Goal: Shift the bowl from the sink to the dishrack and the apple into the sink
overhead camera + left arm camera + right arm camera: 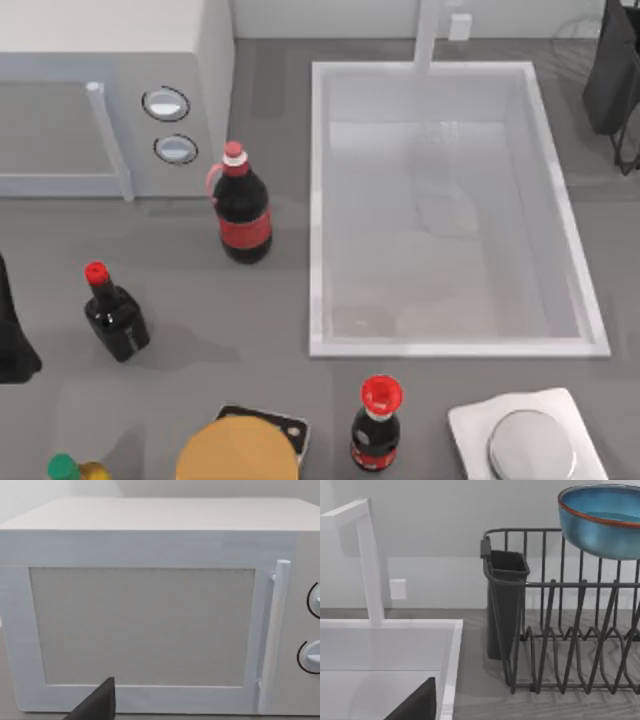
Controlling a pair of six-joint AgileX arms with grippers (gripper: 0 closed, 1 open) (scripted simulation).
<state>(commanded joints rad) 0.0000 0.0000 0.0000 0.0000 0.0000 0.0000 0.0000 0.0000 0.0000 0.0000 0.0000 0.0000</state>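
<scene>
The blue bowl [602,522] with its reddish rim shows high in the right wrist view, at the top of the dark wire dishrack [560,645]; I cannot tell what it rests on. The white sink [320,200] holds nothing, and its faucet [428,35] stands at the back. My right arm [615,70] is out of the top view, one dark finger [415,702] showing in its wrist view. My left arm [10,330] is parked at the left edge, one finger [97,705] facing the microwave. The apple is hidden.
A white microwave [100,100] fills the back left. A large cola bottle [243,210] stands left of the sink, a small dark bottle [115,315] farther left, another cola bottle [377,425] in front. A round wooden piece [238,450] and white scale [525,435] line the front edge.
</scene>
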